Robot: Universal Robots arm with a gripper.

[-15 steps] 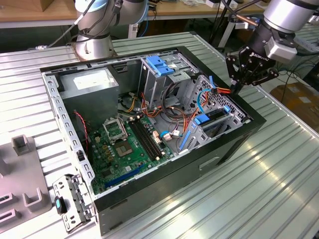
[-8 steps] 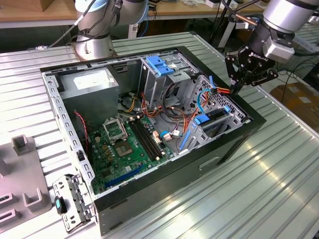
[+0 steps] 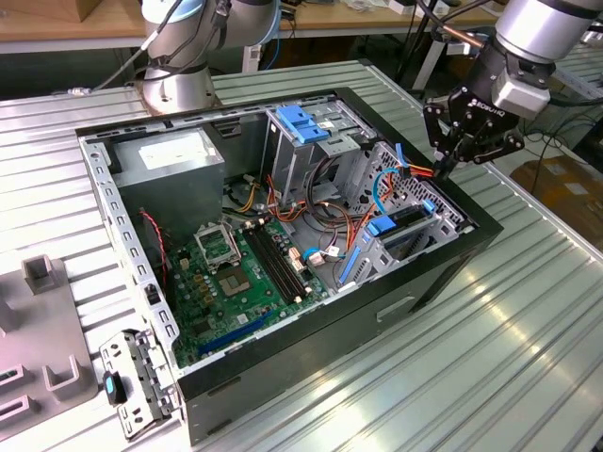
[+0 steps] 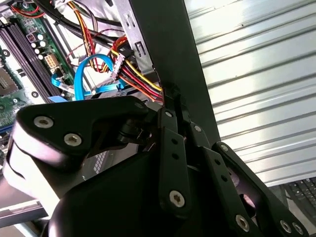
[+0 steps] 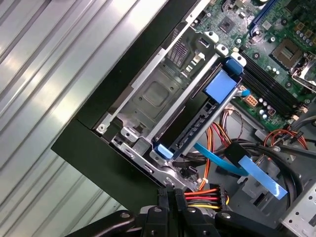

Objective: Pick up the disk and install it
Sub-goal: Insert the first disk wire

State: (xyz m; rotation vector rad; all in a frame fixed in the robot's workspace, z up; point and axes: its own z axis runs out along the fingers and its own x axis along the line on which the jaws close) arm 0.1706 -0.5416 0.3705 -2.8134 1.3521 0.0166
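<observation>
The disk (image 3: 412, 218) appears to sit edge-on in the lower drive bay at the open computer case's (image 3: 443, 273) right end in the exterior view. In the first wrist view the disk (image 5: 197, 126) is a dark slab with blue rail ends and a blue tab. My gripper (image 3: 441, 172) hangs just above that bay at the case rim, nearly shut. In both wrist views its fingertips (image 5: 173, 191) (image 4: 173, 96) are closed on a bundle of red, orange, yellow and black power wires (image 5: 205, 197). The wires are pinched.
Inside the case lie a green motherboard (image 3: 236, 273), a grey power-supply box (image 3: 170, 160) and a metal drive cage with a blue top (image 3: 306, 127). A flat blue cable (image 5: 247, 170) crosses near the bay. A second arm's base (image 3: 179, 85) stands behind; a loose bracket (image 3: 137, 381) lies in front.
</observation>
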